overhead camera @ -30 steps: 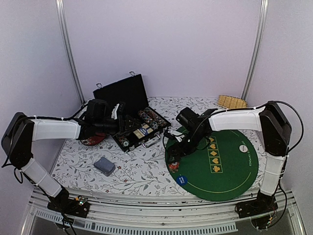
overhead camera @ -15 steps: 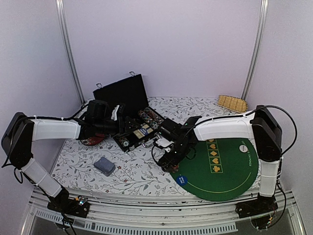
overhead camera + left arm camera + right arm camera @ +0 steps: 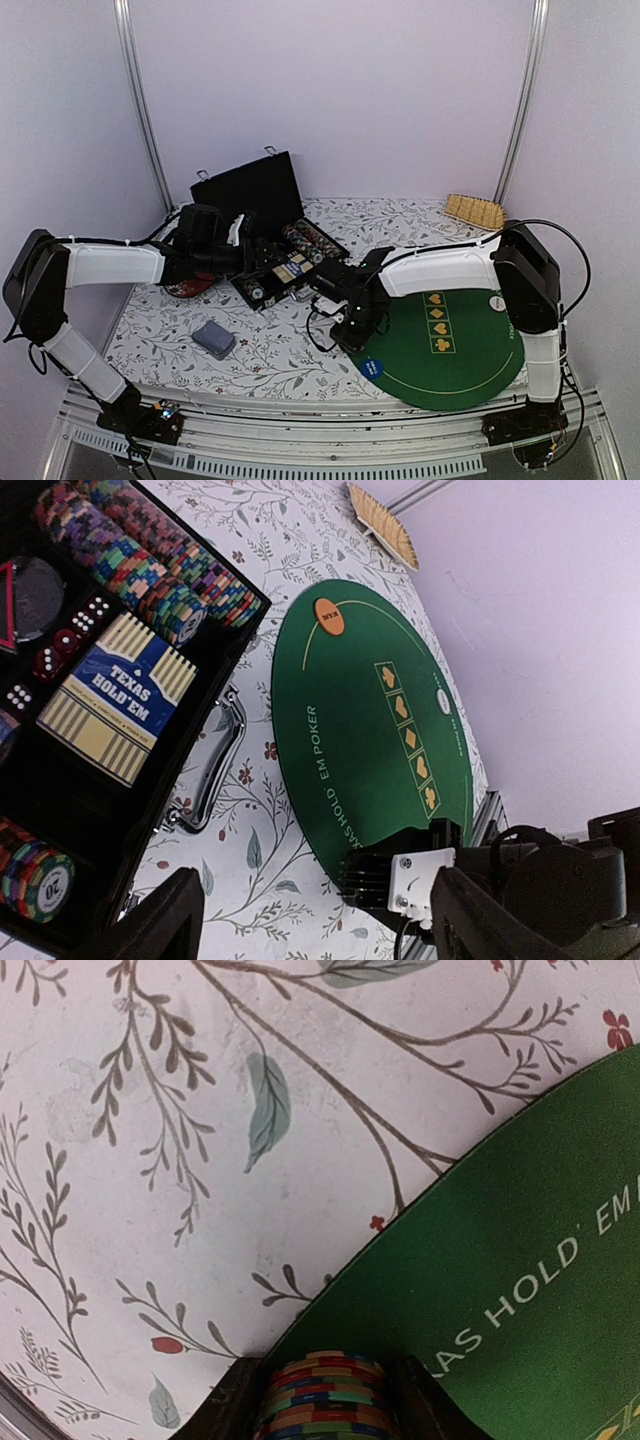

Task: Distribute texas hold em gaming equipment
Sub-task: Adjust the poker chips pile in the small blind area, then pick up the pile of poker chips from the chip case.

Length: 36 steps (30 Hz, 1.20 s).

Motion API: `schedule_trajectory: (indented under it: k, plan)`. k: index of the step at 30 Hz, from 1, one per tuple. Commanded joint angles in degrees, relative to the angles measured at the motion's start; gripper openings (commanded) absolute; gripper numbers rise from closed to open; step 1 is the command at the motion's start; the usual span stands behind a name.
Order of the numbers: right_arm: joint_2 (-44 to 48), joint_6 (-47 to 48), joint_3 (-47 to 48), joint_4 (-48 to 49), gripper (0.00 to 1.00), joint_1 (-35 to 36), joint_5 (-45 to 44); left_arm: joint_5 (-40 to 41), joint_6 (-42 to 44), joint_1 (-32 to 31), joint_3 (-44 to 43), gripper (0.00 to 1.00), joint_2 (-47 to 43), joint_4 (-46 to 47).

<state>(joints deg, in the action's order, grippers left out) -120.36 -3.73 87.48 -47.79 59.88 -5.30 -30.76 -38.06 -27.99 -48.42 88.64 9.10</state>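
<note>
A short stack of striped poker chips (image 3: 325,1385) stands on the left edge of the green poker mat (image 3: 450,340). My right gripper (image 3: 323,1415) is shut on it, a dark finger pressed to each side. From above, that gripper (image 3: 350,322) points down at the mat's rim. My left gripper (image 3: 320,925) hangs open and empty over the front edge of the black case (image 3: 285,270). Inside the case lie rows of chips (image 3: 150,565), a blue Texas Hold'em card box (image 3: 120,705) and red dice (image 3: 70,645). A grey-blue deck of cards (image 3: 213,338) lies on the cloth at the near left.
On the mat lie a blue button (image 3: 372,366), a white button (image 3: 497,300) and an orange button (image 3: 328,615). The case lid (image 3: 250,190) stands upright at the back. A dark-red dish (image 3: 190,288) sits under the left arm, and a woven leaf-shaped tray (image 3: 474,208) at the back right.
The right arm has lowered its gripper at the mat's left edge, and its jaws have come in from wide open onto the chip stack. The left arm has stayed put.
</note>
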Motion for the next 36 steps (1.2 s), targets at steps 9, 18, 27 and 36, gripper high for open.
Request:
schedule_trajectory:
  k: [9,18,27,36]
  plan:
    - [-1.83,0.04,0.41,-1.72,0.41,0.53,-2.48,-0.1,0.73,0.43,0.45,0.8,0.56,0.25]
    - [4.07,2.64,-0.56,0.56,0.99,0.5,-2.44,9.74,9.27,0.48,-5.68,0.8,-0.15,-16.06]
    - [18.42,12.66,-4.05,8.66,0.99,0.22,4.11,29.62,24.76,0.39,-20.2,0.81,4.05,-41.11]
    - [33.46,14.72,-15.22,24.43,0.99,-7.08,6.8,30.86,39.58,0.21,-25.79,0.78,15.35,-49.99]
